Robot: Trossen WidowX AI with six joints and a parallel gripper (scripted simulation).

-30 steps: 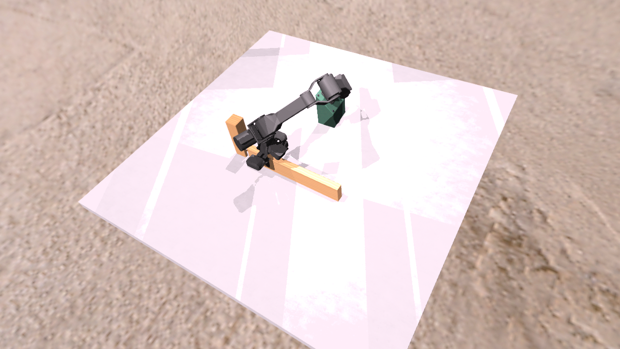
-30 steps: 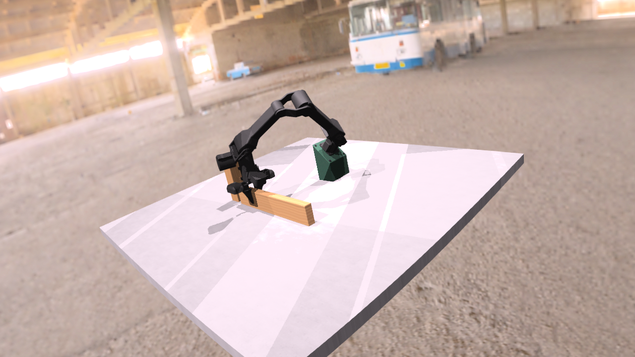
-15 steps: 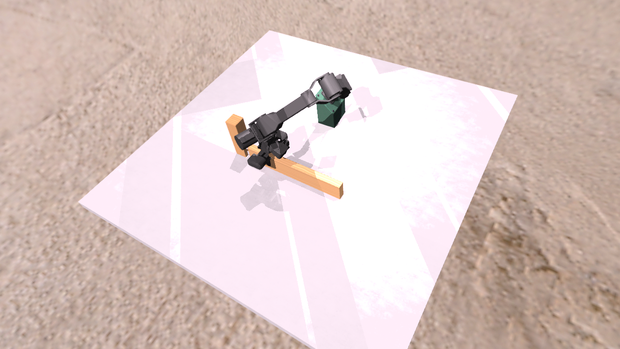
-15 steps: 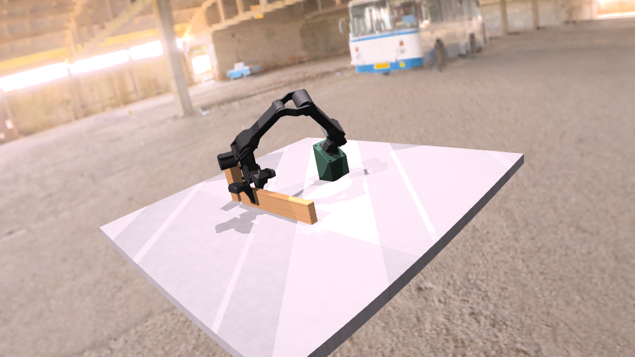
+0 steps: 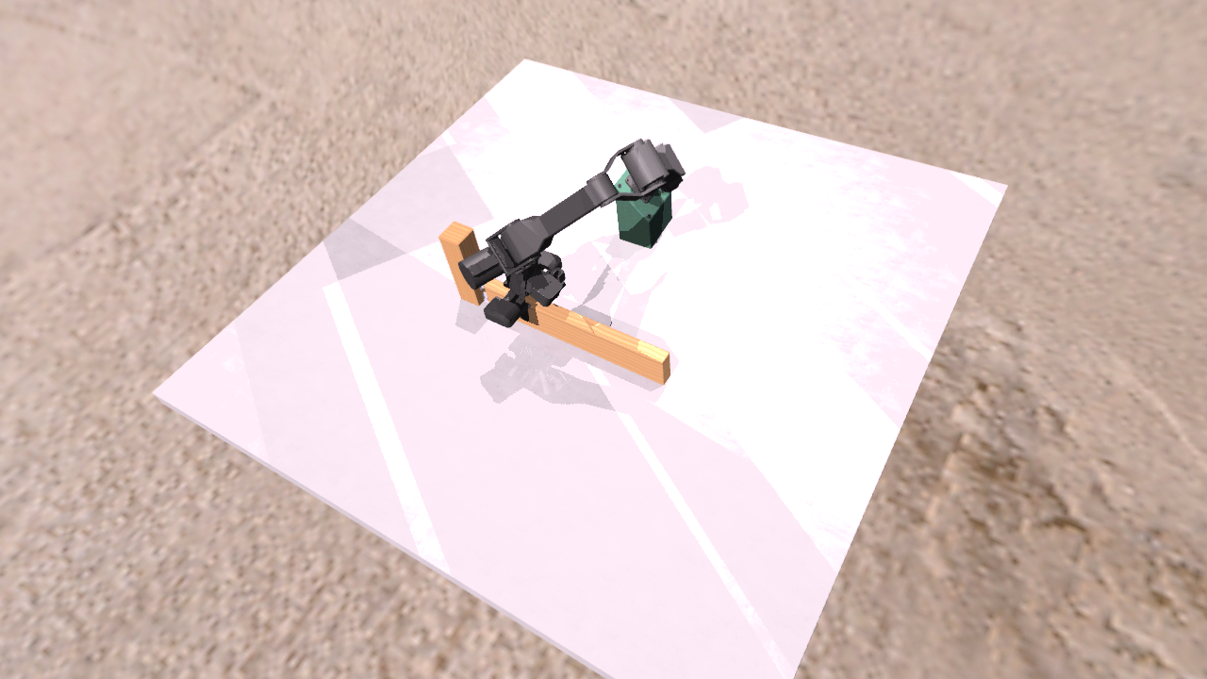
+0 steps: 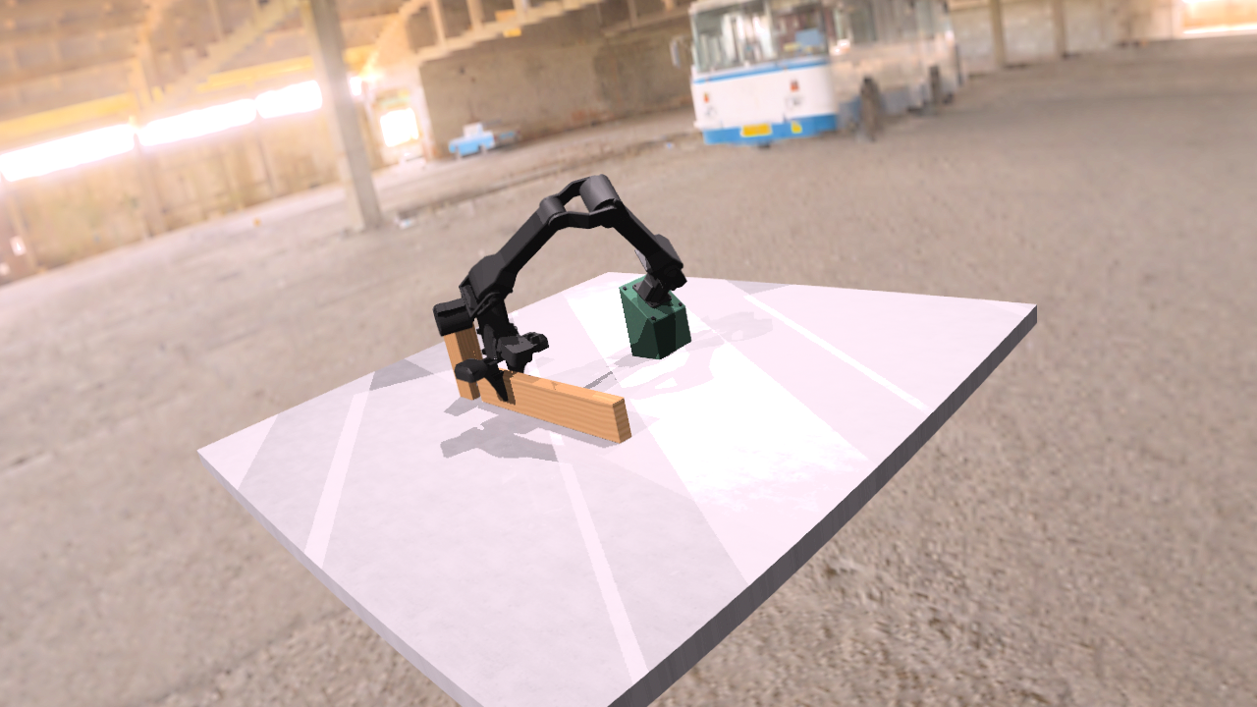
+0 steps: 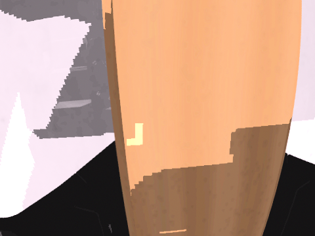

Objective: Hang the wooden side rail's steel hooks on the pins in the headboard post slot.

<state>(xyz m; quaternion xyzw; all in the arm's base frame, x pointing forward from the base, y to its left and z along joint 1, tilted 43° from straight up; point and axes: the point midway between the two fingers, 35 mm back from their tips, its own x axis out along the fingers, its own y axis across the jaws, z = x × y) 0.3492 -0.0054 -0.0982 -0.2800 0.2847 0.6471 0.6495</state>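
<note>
The wooden side rail (image 5: pixel 599 341) (image 6: pixel 571 406) (image 7: pixel 197 82) stands on its narrow edge, low at the table; its far end is at the table top. The headboard post (image 5: pixel 456 251) (image 6: pixel 461 345) stands upright just beyond the rail's other end, partly behind the arm. My gripper (image 5: pixel 533 310) (image 6: pixel 511 382) (image 7: pixel 172 141) points down and is shut on the rail near its post end, one finger on each side face. The steel hooks, the slot and the pins are hidden, so I cannot tell whether rail and post touch.
The arm's green base block (image 5: pixel 643 223) (image 6: pixel 657 332) stands on the pale table (image 5: pixel 506 472) (image 6: pixel 457 545), behind the rail. The arm arches from it over to the rail and the post. The table's edges drop off to the floor.
</note>
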